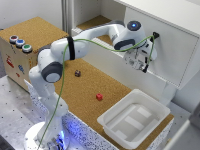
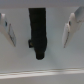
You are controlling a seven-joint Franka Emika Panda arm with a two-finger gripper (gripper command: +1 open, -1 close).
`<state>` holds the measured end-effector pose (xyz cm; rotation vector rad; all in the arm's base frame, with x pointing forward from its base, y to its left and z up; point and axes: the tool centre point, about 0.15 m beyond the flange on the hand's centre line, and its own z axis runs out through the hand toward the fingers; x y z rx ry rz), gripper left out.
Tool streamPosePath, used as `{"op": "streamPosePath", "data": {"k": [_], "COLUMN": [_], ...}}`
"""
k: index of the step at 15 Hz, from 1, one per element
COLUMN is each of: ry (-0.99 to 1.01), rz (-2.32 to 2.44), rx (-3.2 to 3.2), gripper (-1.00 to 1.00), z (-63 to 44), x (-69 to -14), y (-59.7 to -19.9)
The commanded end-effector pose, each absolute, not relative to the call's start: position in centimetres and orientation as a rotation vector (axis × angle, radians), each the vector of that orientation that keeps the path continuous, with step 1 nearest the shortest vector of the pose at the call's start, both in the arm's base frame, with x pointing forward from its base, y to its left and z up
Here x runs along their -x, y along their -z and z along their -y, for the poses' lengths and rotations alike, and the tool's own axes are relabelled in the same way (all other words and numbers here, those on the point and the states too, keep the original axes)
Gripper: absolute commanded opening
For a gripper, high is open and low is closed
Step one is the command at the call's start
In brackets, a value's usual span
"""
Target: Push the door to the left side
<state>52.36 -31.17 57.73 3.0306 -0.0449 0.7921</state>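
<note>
Door: we locate the door, a flat white panel, at 2 o'clock in the exterior view, hanging tilted in front of the white cabinet body.
Handle: a short black bar handle sits near the panel's upper edge at the exterior view's left end; in the wrist view the handle runs straight between the two fingers.
Gripper: the gripper is at the door face, around the handle. Its fingers stand apart, one on each side of the bar, touching neither side as far as we can tell.
Progress: we judge the approach done and the push not yet shown. The panel covers the exterior view's right part of the cabinet; the sliding travel is left.
Surroundings: a white bin lies at 5 o'clock; a red cube and a small dark object rest on the cork surface; a button box stands at 9 o'clock.
Hidden: the wrist view is blurred, so contact with the panel cannot be confirmed.
</note>
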Motion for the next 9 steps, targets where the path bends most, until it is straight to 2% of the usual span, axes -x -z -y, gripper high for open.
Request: {"op": "streamPosePath", "data": {"k": [1,9], "ry": [-0.622,-0.671], "rz": [-0.045,-0.103], "rx": [-3.225,-3.159], "gripper": [1.00,1.00], "z": [34.3,31.8], "x": [-55.5,-55.7], "y": [-59.7,-60.0]}}
